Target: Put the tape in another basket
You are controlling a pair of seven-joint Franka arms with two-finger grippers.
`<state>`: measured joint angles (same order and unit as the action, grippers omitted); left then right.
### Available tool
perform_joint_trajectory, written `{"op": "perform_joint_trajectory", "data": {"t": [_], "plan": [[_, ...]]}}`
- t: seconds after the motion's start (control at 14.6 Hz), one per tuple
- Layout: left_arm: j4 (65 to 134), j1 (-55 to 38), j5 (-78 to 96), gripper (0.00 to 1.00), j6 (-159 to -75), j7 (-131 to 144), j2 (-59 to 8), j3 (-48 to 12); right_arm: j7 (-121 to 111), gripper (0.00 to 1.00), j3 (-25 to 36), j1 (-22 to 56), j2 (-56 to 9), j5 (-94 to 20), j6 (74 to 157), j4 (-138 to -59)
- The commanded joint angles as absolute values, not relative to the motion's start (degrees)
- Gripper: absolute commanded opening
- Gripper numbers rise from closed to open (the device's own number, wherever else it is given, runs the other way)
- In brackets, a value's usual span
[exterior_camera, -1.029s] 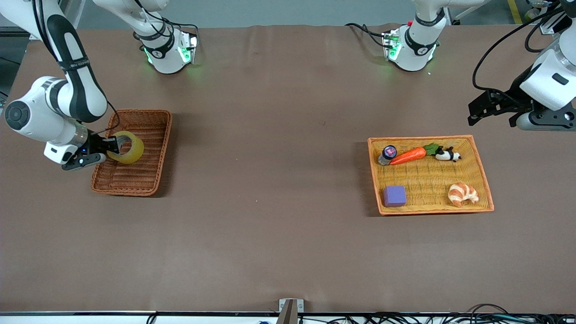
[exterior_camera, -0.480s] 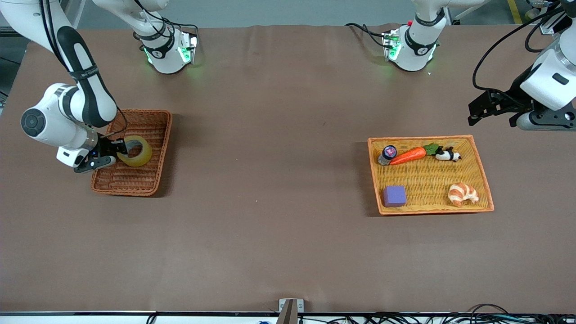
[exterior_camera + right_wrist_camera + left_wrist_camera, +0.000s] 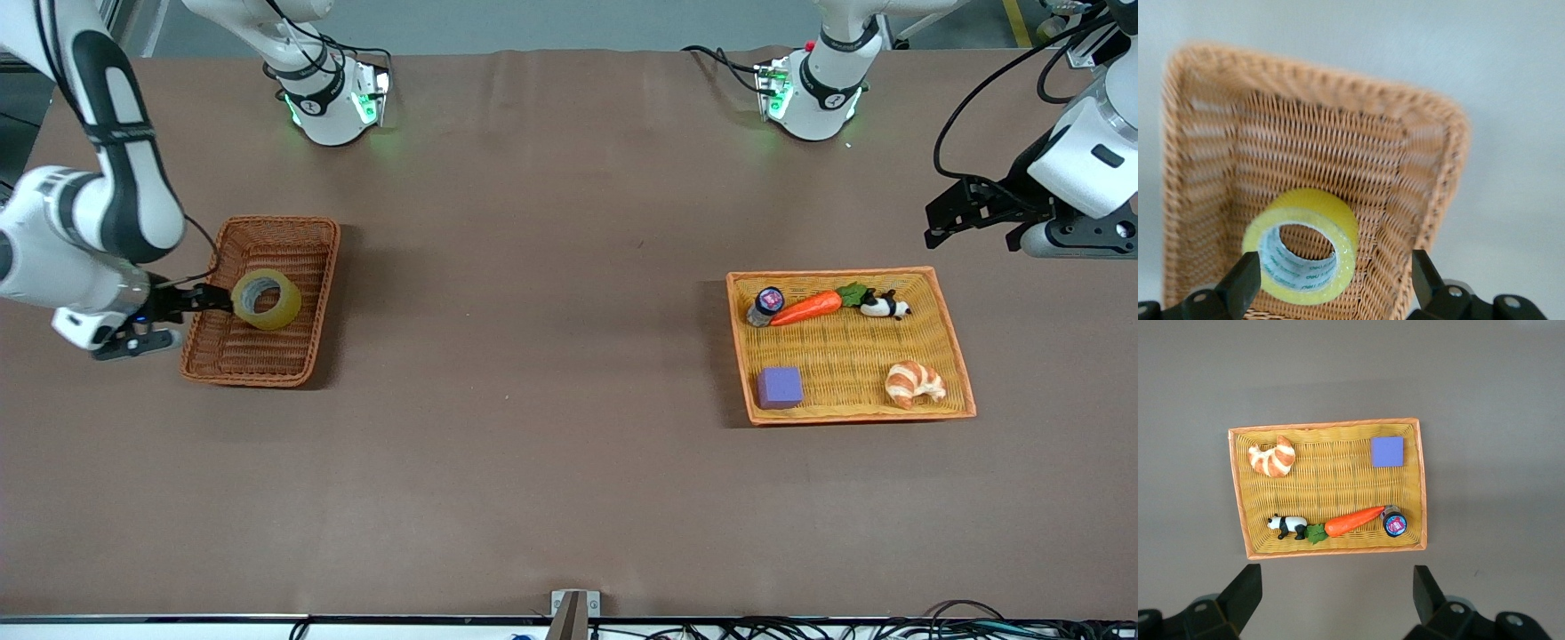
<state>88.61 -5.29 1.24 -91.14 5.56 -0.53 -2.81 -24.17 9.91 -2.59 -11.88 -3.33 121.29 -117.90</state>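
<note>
The tape [image 3: 266,300], a yellowish roll with a grey core, lies tilted in the reddish-brown basket [image 3: 276,224] at the right arm's end of the table. My right gripper [image 3: 212,301] is open and empty, beside the roll and apart from it, over the basket's edge. In the right wrist view the tape [image 3: 1301,247] sits in the basket [image 3: 1338,133] between my spread fingers, untouched by the right gripper [image 3: 1335,265]. My left gripper [image 3: 969,238] is open and empty, up in the air beside the orange-yellow tray, and waits; the left wrist view looks down on the tray.
The orange-yellow flat tray [image 3: 836,272] at the left arm's end holds a carrot [image 3: 807,308], a panda figure [image 3: 885,306], a small bottle [image 3: 765,305], a purple block [image 3: 780,388] and a croissant [image 3: 914,383]. The tray [image 3: 1325,425] also shows in the left wrist view.
My right gripper lowered the tape into the basket, let go of it and drew back toward the right arm's end of the table. The left arm has not moved.
</note>
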Motion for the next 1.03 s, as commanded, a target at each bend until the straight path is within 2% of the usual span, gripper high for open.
{"op": "perform_joint_trajectory", "data": {"t": [0.0, 0.34, 0.55, 0.96], "plan": [[88.51, -5.45, 1.23, 1.00, -91.49, 5.62, -0.18, -2.55, -22.32, 1.00, 9.67, -4.03, -7.48, -3.43, 119.62, -116.11], [88.51, -5.54, 1.23, 1.00, -91.49, 5.80, -0.26, -2.55, -22.24, 1.00, 7.30, -5.62, -2.64, -2.64, 116.91, -110.15], [88.51, -5.54, 1.32, 1.00, -91.49, 5.80, -0.26, -2.64, -18.93, 1.00, 6.86, -5.54, -2.46, -3.07, 107.79, -101.98], [88.51, -5.54, 1.23, 1.00, -91.49, 5.89, -0.26, -2.64, 4.44, 1.00, 0.10, -5.01, -2.11, -2.81, 87.66, -87.04]]}}
